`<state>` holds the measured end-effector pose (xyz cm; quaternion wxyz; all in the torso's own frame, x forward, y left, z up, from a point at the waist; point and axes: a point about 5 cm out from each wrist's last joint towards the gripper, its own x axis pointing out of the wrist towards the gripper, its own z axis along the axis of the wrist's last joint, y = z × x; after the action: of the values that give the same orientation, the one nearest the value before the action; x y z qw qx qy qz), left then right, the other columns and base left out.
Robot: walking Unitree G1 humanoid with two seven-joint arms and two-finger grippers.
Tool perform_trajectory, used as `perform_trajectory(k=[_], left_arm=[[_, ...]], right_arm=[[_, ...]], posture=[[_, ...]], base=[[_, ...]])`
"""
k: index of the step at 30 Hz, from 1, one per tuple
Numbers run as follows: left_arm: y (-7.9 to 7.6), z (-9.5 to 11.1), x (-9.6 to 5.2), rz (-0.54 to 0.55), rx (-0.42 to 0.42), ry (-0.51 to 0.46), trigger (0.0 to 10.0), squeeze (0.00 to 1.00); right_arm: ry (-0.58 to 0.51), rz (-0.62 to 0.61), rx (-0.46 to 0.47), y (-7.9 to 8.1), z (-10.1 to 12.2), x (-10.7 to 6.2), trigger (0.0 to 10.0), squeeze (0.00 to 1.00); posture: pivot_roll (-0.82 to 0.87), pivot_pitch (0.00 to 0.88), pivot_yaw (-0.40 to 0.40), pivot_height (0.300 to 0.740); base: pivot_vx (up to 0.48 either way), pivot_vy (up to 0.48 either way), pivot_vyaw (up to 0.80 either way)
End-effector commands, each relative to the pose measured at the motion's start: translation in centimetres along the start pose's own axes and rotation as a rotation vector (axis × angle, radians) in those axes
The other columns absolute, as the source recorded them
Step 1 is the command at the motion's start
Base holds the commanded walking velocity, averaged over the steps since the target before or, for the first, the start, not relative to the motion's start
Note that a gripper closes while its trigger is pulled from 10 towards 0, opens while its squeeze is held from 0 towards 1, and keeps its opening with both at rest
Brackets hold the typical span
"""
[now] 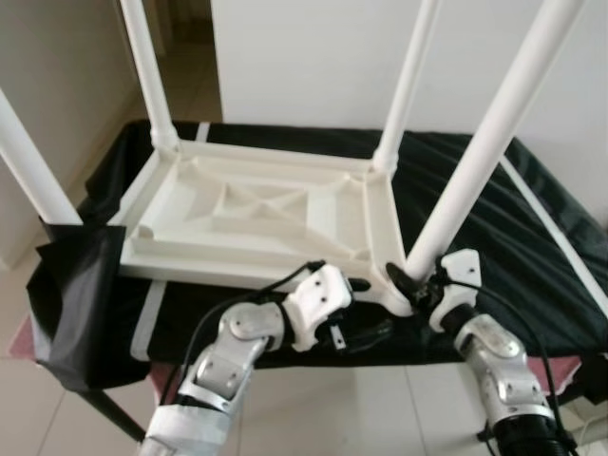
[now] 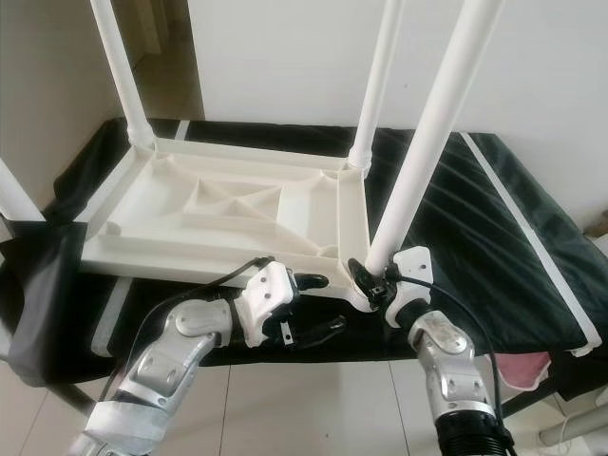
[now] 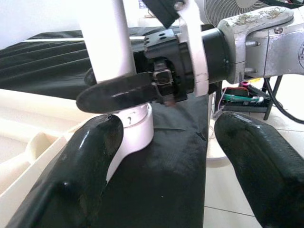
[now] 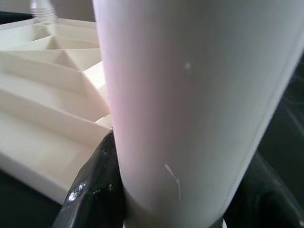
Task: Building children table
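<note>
A white plastic children's table top (image 1: 247, 214) lies upside down on a black-covered work table. Several white legs stand up from its corners. My right gripper (image 1: 408, 280) is shut on the near right leg (image 1: 484, 152) just above its socket; in the right wrist view that leg (image 4: 190, 95) sits between the black fingers (image 4: 92, 190). My left gripper (image 1: 366, 309) is open, level with the table top's front edge and just left of that same corner. In the left wrist view its fingers (image 3: 85, 166) stand wide apart, holding nothing, with the leg's socket (image 3: 135, 126) just beyond them.
The black cloth (image 1: 494, 237) with white tape strips covers the work table up to its front edge. A loose black sheet (image 1: 76, 285) hangs at the left corner. A white wall stands behind, tiled floor (image 1: 380, 408) lies below, and a fan (image 3: 228, 9) is off to the right.
</note>
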<state>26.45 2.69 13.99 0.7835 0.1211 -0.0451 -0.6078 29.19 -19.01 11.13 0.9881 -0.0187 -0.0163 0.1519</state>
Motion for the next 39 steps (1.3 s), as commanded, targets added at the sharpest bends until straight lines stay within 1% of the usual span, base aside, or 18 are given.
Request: perform_trajectory(k=[1,3,4,5,6,7,8,13,14,15,17,18,19,23,25,29,34,39], left_arm=[[0.1,-0.2,0.2,0.051,-0.011,0.010,10.0,0.00],[0.0,-0.2,0.2,0.050,-0.012,0.009,10.0,0.00],[0.0,-0.2,0.2,0.049,-0.012,0.008,10.0,0.00],[0.0,-0.2,0.2,0.049,-0.012,0.008,10.0,0.00],[0.0,-0.2,0.3,0.046,-0.012,0.008,10.0,0.00],[-0.1,-0.2,0.3,0.044,-0.012,0.008,10.0,0.00],[-0.1,-0.2,0.3,0.043,-0.012,0.007,10.0,0.00],[-0.2,-0.2,0.4,0.041,-0.012,0.006,10.0,0.00],[-0.1,-0.2,0.4,0.041,-0.012,0.005,10.0,0.00],[-0.1,-0.2,0.4,0.041,-0.012,0.005,10.0,0.00],[-0.1,-0.2,0.4,0.042,-0.010,0.005,10.0,0.00],[-0.1,-0.2,0.4,0.042,-0.010,0.005,10.0,0.00],[-0.1,-0.2,0.4,0.042,-0.009,0.005,10.0,0.00],[-0.1,-0.1,0.4,0.043,-0.009,0.004,10.0,0.00],[-0.1,-0.1,0.5,0.047,-0.006,0.003,10.0,0.00],[-0.2,-0.1,0.5,0.048,-0.007,0.002,10.0,0.00],[-0.1,0.0,0.6,0.047,-0.006,0.000,10.0,0.00],[0.1,0.0,0.5,0.051,0.000,0.000,10.0,0.00]], right_arm=[[0.024,-0.093,-0.006,-0.4,-0.3,-0.3,10.0,0.00],[0.025,-0.113,0.001,-0.3,-0.3,-0.4,10.0,0.00],[0.029,-0.166,0.014,-0.2,-0.4,-0.4,10.0,0.00],[0.029,-0.166,0.014,-0.2,-0.4,-0.4,10.0,0.00],[0.051,-0.235,0.005,-0.3,-0.5,-0.4,10.0,0.00],[0.063,-0.263,-0.009,-0.3,-0.6,-0.4,10.0,0.00],[0.061,-0.295,0.005,-0.3,-0.6,-0.4,10.0,0.00],[0.052,-0.355,0.019,-0.3,-0.6,-0.5,10.0,0.00],[0.053,-0.406,0.024,0.0,-0.7,-0.5,10.0,0.00],[0.053,-0.406,0.024,0.0,-0.7,-0.5,10.0,0.00],[0.066,-0.476,0.020,0.2,-0.8,-0.5,10.0,0.00],[0.066,-0.476,0.020,0.2,-0.8,-0.5,10.0,0.00],[0.074,-0.527,0.023,0.3,-0.9,-0.5,10.0,0.00],[0.079,-0.560,0.025,0.3,-1.0,-0.5,10.0,0.00],[0.117,-0.668,0.093,1.4,-1.6,-0.1,10.0,0.00],[0.127,-0.696,0.112,2.0,-1.6,0.1,10.0,0.00],[0.108,-0.671,0.099,1.9,-1.3,0.2,10.0,0.00],[0.074,-0.648,0.128,2.4,-0.9,0.6,10.0,0.00]], posture=[[-0.05,0.000,-0.039,0.740],[-0.05,0.000,-0.039,0.740],[-0.05,0.000,-0.039,0.740],[-0.05,0.000,-0.039,0.740],[-0.05,0.000,-0.040,0.740],[-0.05,0.000,-0.040,0.740],[-0.05,0.000,-0.041,0.740],[-0.05,0.000,-0.042,0.740],[-0.05,0.000,-0.045,0.740],[-0.05,0.000,-0.045,0.740],[-0.05,0.000,-0.045,0.740],[-0.05,0.000,-0.045,0.740],[-0.04,0.000,-0.054,0.740],[-0.04,0.000,-0.054,0.740],[-0.04,0.000,-0.054,0.740],[-0.03,0.000,-0.055,0.740],[-0.03,0.000,-0.055,0.740],[-0.03,0.000,-0.053,0.740]], base=[[0.000,0.000,0.00],[0.000,0.000,0.00],[0.000,0.000,0.00],[0.000,0.000,0.00],[0.000,0.000,0.00],[0.000,0.000,0.00],[0.000,0.000,0.00],[0.000,0.000,0.00],[0.000,0.000,0.00],[0.000,0.000,0.00],[0.000,0.000,0.00],[0.000,0.000,0.00],[0.000,0.000,0.00],[0.000,0.000,0.00],[0.000,0.000,0.00],[0.000,0.000,0.00],[0.000,0.000,0.00],[0.000,0.000,0.00]])
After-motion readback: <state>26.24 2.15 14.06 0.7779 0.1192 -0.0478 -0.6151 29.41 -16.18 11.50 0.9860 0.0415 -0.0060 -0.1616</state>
